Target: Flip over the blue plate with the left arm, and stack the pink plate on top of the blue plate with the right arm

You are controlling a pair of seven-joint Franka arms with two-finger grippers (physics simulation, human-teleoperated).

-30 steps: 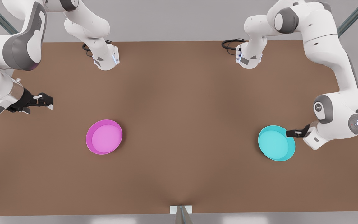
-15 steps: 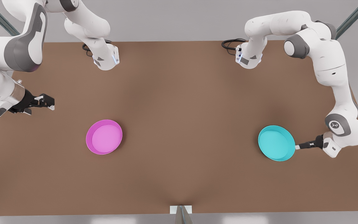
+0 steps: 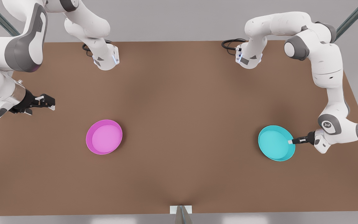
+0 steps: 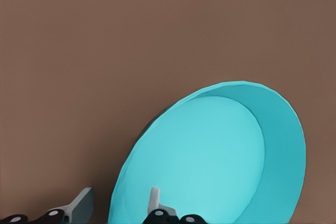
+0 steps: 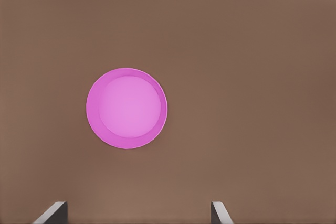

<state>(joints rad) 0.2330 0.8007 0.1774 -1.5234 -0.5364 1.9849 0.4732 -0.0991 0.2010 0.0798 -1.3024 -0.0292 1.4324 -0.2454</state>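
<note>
The blue plate (image 3: 276,143) sat open side up on the brown table (image 3: 179,102), toward the front view's right, and the left gripper (image 3: 291,142) was right at its rim on the side away from the table's middle. In the left wrist view the fingers (image 4: 153,202) were parted and straddling the rim wall — one inside the dish, one outside — but I couldn't say they'd pinched it, so I'd call it open and lined up rather than gripping. To do the flip well, I reckon it needed a firm bite low on the rim before any lift, then a roll about the held edge with enough height that the far rim wouldn't scrape the table; a thin plastic wall like that could easily slip or pivot if pinched too near the lip. The pink plate (image 3: 104,137) lay well apart toward the front view's left, also open side up, and the right gripper (image 3: 47,102) waited above the table short of it, fingers spread wide and empty — its turn comes after the flip.
</note>
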